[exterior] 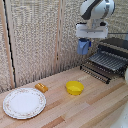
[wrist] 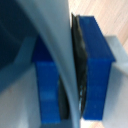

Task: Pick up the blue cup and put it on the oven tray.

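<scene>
While the blue cup [exterior: 83, 46] hung well above the bench [exterior: 75, 107] — fingers [exterior: 90, 43] pinching its wall, one inside — it sat just short of the oven tray [exterior: 106, 62], prob. raised to clear the yellow bowl [exterior: 74, 88] & rack edge.

Exterior view overlooks the table [exterior: 95, 107] from afar; wrist view hugs the blue cup [wrist: 95, 70].

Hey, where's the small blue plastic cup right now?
The small blue plastic cup hangs in the gripper, lifted off the wooden table, toward the exterior view's right, behind the yellow bowl and beside the dark wire oven tray.
</scene>
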